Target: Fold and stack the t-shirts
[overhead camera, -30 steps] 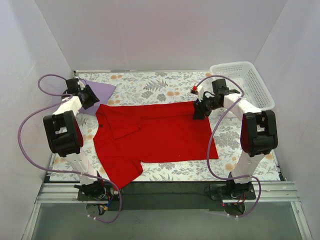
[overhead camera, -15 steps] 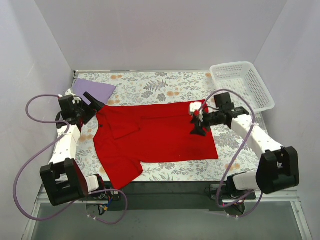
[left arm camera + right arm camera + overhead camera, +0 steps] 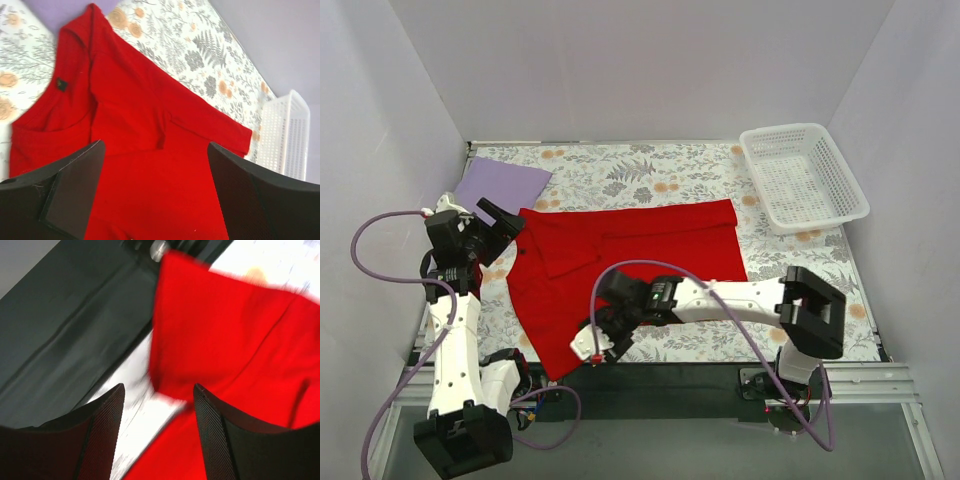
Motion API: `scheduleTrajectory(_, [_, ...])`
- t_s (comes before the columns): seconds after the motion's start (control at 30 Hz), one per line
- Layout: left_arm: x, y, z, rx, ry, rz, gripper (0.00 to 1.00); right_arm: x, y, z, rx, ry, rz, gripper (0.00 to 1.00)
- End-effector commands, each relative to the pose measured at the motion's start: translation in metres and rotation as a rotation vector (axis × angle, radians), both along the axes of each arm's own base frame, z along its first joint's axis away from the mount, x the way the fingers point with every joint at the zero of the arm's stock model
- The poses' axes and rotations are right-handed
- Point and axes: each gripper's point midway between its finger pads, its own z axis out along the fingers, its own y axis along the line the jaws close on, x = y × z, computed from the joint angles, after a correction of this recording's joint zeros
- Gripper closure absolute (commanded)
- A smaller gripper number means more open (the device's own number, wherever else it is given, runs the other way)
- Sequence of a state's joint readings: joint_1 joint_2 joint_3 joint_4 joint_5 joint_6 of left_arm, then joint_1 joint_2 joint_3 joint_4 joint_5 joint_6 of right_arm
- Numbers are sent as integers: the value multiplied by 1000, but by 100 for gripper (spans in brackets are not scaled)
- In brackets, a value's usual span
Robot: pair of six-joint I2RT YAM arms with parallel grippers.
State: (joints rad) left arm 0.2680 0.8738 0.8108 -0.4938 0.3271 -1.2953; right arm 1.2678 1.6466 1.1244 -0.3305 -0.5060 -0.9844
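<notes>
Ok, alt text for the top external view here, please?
A red shirt lies spread on a floral table, with a flat lilac shirt at the far left and a white basket far right. The right arm reaches across to the red shirt's near left end, jaws open; the left arm hovers by its collar, jaws open.

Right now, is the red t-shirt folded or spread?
Mostly spread: red t-shirt lies flat, one sleeve folded onto its body, the other sticking out.

light: bright, even, soft shadows | top, left wrist views: sharp | right wrist view: motion-blurred
</notes>
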Motion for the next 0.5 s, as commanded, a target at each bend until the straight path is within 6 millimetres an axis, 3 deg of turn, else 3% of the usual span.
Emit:
scheduleTrajectory(0.0, [-16, 16, 5, 39, 59, 113, 18, 6, 48, 10, 74, -104, -62, 37])
scheduleTrajectory(0.2, [-22, 27, -1, 66, 88, 180, 18, -1, 67, -22, 36, -106, -82, 38])
scheduleTrajectory(0.47, [-27, 26, 0, 88, 89, 179, 19, 8, 68, -58, -31, -126, -120, 40])
